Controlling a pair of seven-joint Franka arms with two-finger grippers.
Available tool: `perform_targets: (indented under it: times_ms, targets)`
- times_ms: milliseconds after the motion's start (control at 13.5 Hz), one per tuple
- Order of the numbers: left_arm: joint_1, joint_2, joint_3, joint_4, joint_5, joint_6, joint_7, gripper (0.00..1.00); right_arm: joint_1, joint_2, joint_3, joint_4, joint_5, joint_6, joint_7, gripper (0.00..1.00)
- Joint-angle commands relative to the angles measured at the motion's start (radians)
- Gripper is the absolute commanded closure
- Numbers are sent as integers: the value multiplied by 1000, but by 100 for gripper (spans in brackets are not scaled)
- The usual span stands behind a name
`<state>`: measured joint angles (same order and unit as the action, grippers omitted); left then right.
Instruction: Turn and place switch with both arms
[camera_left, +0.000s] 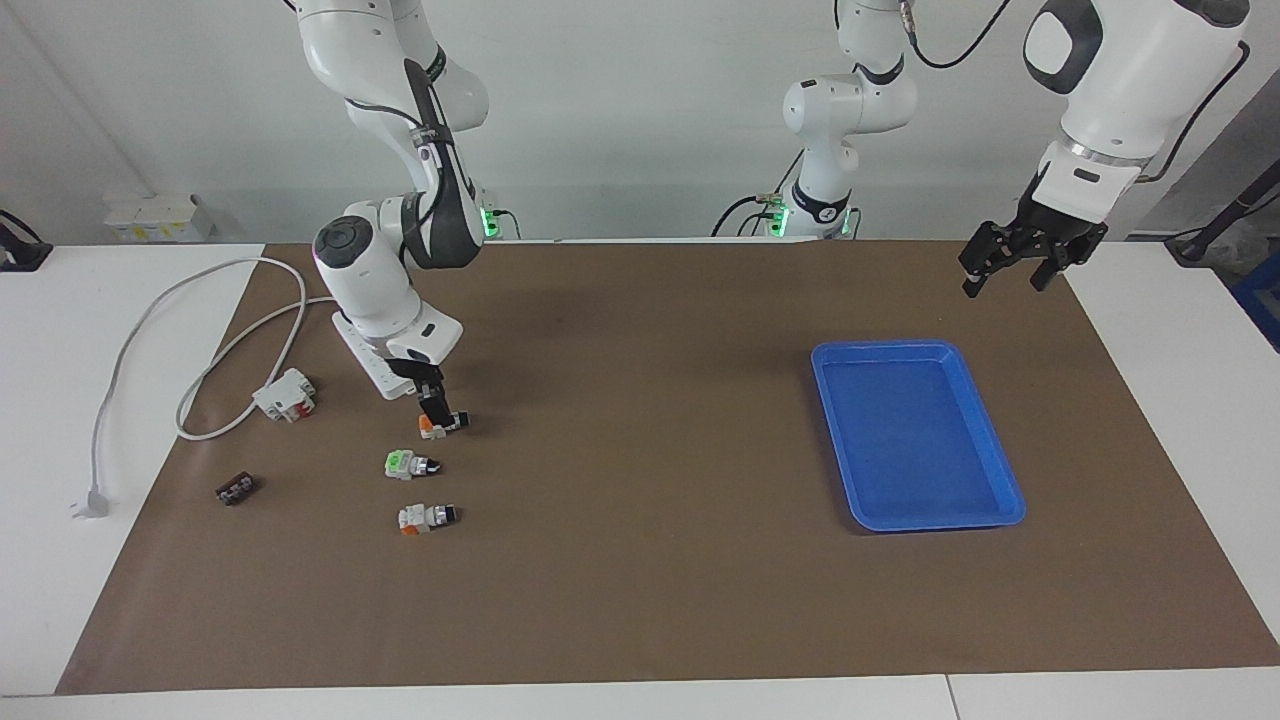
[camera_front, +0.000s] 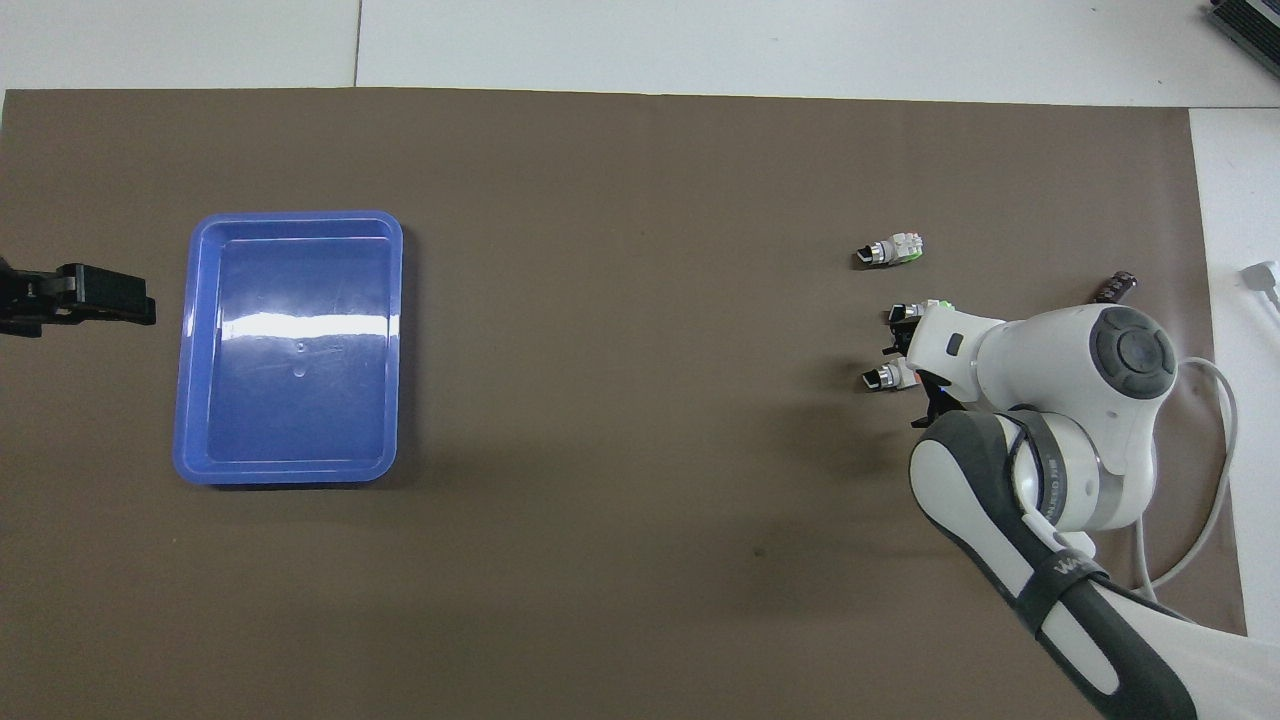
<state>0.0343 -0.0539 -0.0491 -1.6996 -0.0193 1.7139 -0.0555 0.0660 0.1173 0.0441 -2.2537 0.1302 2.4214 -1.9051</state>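
A: In the facing view we see the right claw low over the switch, which lies on the brown surface at the right arm's end, just beside the white power strip. Its fingers stand spread and come down at the orange block end; we cannot tell whether they touch it.

B: We also find two like switches farther from the robots: the green-block switch, then the mostly white switch. A small white and red part and a small dark part lie toward the surface's edge at that same end.

A: The left claw hangs spread in the air over the corner of the surface at the left arm's end, holding nothing; that arm waits. The blue tray sits apart from it, nothing inside.

B: In the overhead view the right arm covers most of the switch; only its black knob and silver collar show, pointing toward the tray. The right claw is largely hidden under its own wrist.

A: The left claw shows at the frame's edge beside the tray, well apart from the switches.
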Motion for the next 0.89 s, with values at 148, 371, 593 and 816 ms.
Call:
perform_targets:
  times_ms: [148, 371, 593, 816]
  targets:
    - [4, -21, -1, -14, 10, -13, 0, 0, -15, 39, 5, -3, 23, 56, -38, 0]
    - [4, -21, -1, -12, 10, -13, 0, 0, -31, 44, 5, -9, 23, 64, -35, 0]
    - [4, -21, -1, -14, 10, -13, 0, 0, -34, 41, 5, -10, 23, 59, -37, 0]
    - [4, -21, -1, -12, 10, -13, 0, 0, -38, 42, 5, -10, 23, 62, -34, 0]
